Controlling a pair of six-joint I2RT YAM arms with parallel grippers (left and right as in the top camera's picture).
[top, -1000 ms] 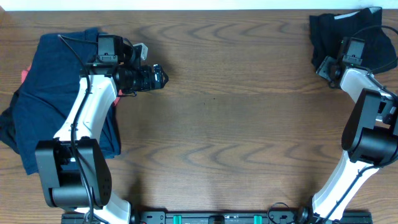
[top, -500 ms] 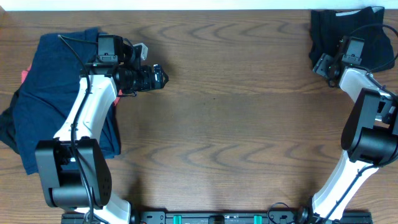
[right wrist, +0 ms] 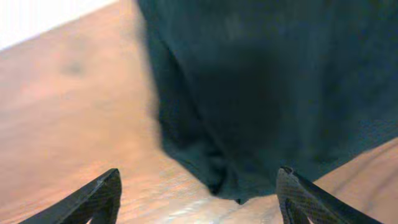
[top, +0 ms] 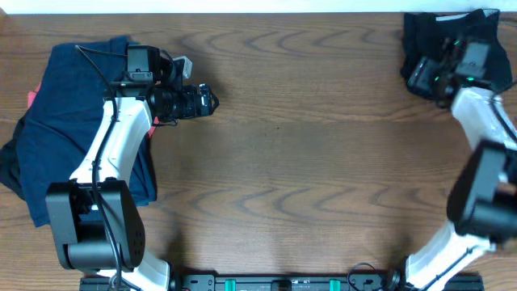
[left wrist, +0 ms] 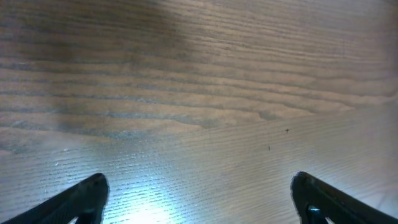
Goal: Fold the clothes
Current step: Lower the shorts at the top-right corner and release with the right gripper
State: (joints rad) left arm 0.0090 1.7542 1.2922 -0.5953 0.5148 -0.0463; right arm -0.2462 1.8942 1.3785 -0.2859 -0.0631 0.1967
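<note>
just dark garment point(right wrist: 261, 81) by right hand point(right wrist: 199, 179)

Soft even light; glare on the table point(left wrist: 143, 205); right arm point(top: 485, 174) motion-blurred.

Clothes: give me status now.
Left gripper open over table. Right gripper open over black garment, nothing held. Blue pile rumpled, far left. Nothing in the way.

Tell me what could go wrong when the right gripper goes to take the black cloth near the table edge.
The black cloth lies bunched, so the open right gripper may pinch several layers at once. It also sits by the far edge of the table, so a push might slide it off.
</note>
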